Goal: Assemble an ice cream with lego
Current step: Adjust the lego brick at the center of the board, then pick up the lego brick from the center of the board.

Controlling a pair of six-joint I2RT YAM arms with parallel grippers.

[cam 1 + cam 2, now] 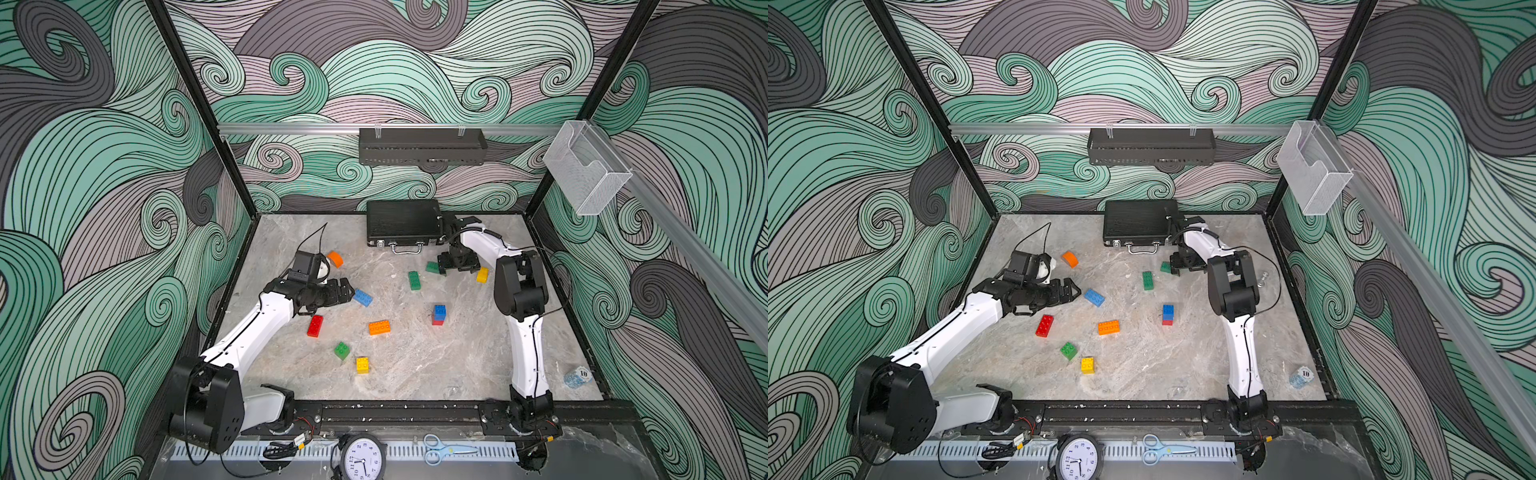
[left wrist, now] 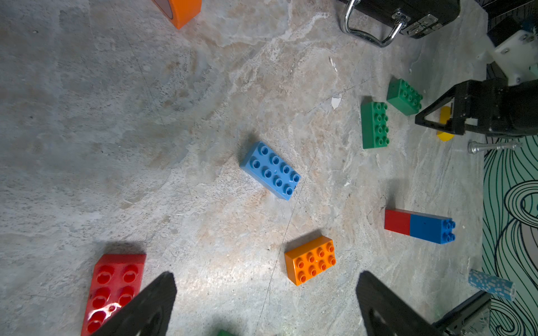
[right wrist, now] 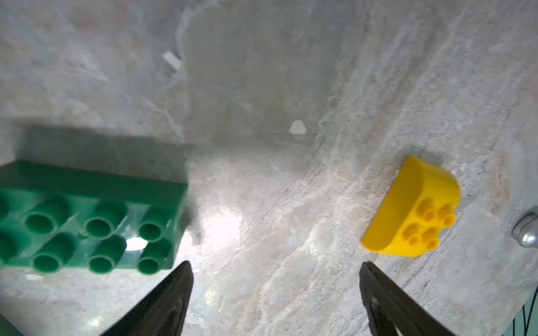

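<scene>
R gripper [image 3: 275, 267] is being held open, empty, btwn green brick [image 3: 93, 221] and yellow half-round piece [image 3: 413, 209], neither touched. L gripper [image 2: 266, 279] is being held wide, empty; blue brick [image 2: 270, 171] lying ahead. Risk: yellow piece being nudged away by a finger if approach is off-centre. "10" is being shown on chip stack [image 1: 577, 377].

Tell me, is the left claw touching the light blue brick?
Apart. The left wrist view shows the left gripper open, with bare table between its fingertips and the light blue brick.
</scene>
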